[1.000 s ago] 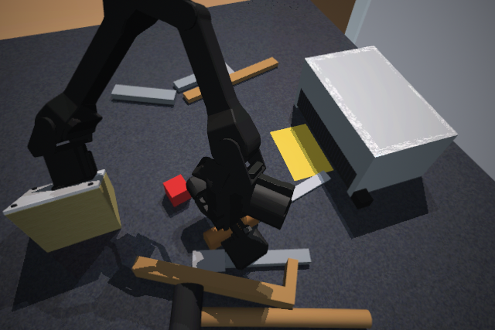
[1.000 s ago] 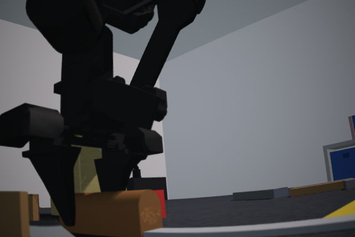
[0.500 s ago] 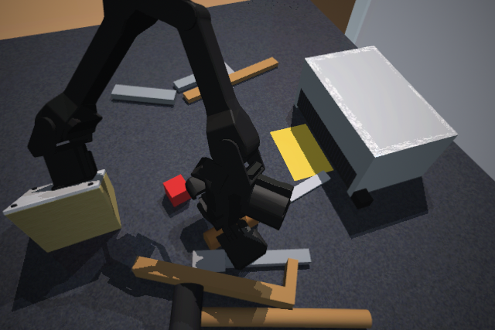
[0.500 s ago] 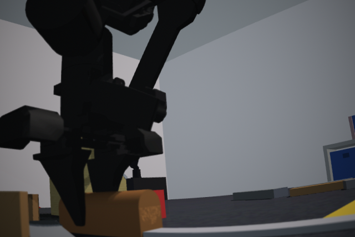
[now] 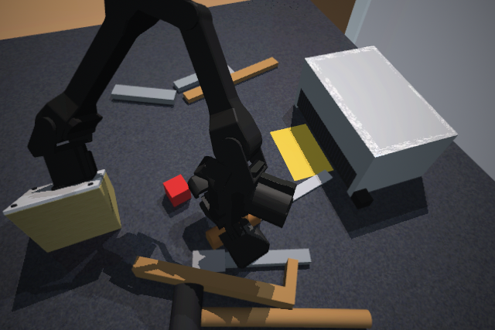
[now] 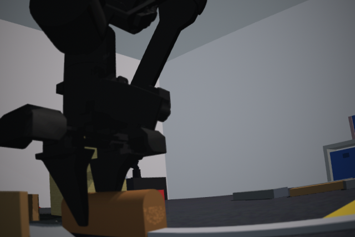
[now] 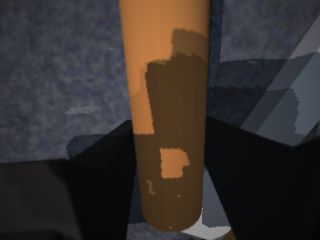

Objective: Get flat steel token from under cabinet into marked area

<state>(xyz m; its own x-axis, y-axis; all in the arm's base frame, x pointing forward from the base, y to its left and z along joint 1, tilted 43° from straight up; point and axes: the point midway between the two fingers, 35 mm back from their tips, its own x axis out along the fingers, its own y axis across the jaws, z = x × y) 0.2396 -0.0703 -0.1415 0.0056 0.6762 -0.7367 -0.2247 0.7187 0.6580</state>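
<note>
My gripper (image 5: 241, 244) points down near the table's front and is shut on a short orange-brown wooden rod (image 5: 216, 235). In the wrist view the rod (image 7: 167, 115) runs straight between my fingers (image 7: 170, 200). In the exterior view the rod (image 6: 114, 211) lies level, close to the table, with my fingers (image 6: 86, 214) on either side of it. The white cabinet (image 5: 371, 118) stands to the right, with dark vent slots along its front. The yellow marked area (image 5: 299, 152) lies in front of it. The steel token is not visible in any view.
A thin grey strip (image 5: 312, 184) lies by the yellow area's near corner. A grey bar (image 5: 271, 257), a wooden L-piece (image 5: 223, 278) and a long wooden dowel (image 5: 285, 317) lie near my gripper. A red cube (image 5: 177, 189) sits to the left. Grey bars (image 5: 143, 93) and an orange bar (image 5: 233, 78) lie further back.
</note>
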